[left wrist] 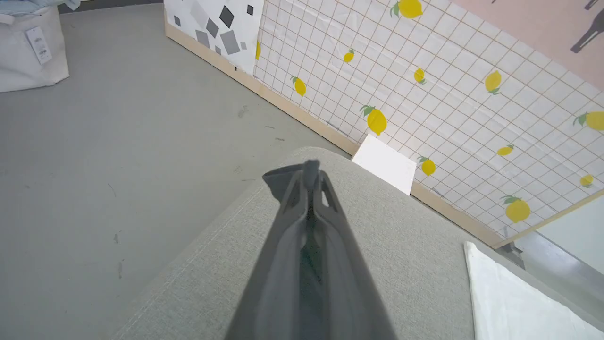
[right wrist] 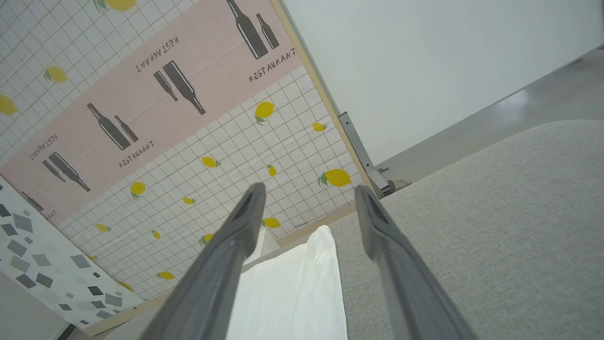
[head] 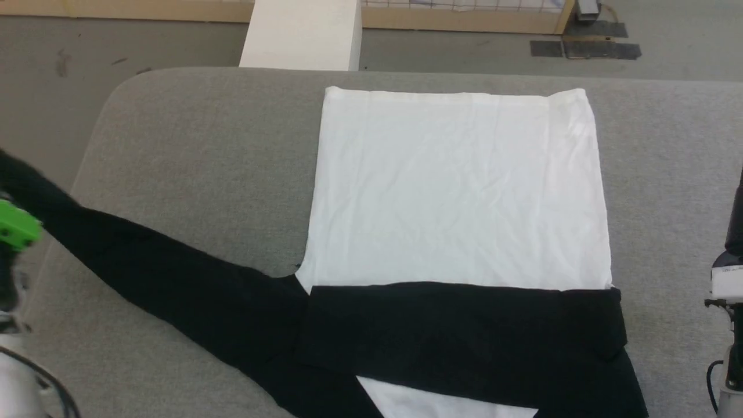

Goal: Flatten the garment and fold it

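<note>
The garment lies on the grey padded table (head: 191, 151). Its white body (head: 458, 191) is spread flat, and one black sleeve (head: 464, 331) is folded across its near part. The other black sleeve (head: 174, 273) stretches out taut to the left, up to the table's left edge. My left gripper (left wrist: 311, 172) is shut on that sleeve's cuff (left wrist: 278, 179), a small dark fold sticking out beside the fingertips. My right gripper (right wrist: 309, 193) is open and holds nothing, hovering over the table beside the white cloth (right wrist: 288, 293). The right arm (head: 728, 278) stands at the right edge. The chest print is hidden.
A white post (head: 302, 35) stands behind the table's far edge. A lemon-print wall panel (left wrist: 424, 94) runs along the grey floor, and a white fabric bin (left wrist: 28, 52) sits on the floor far off. Bare grey table lies left and right of the shirt.
</note>
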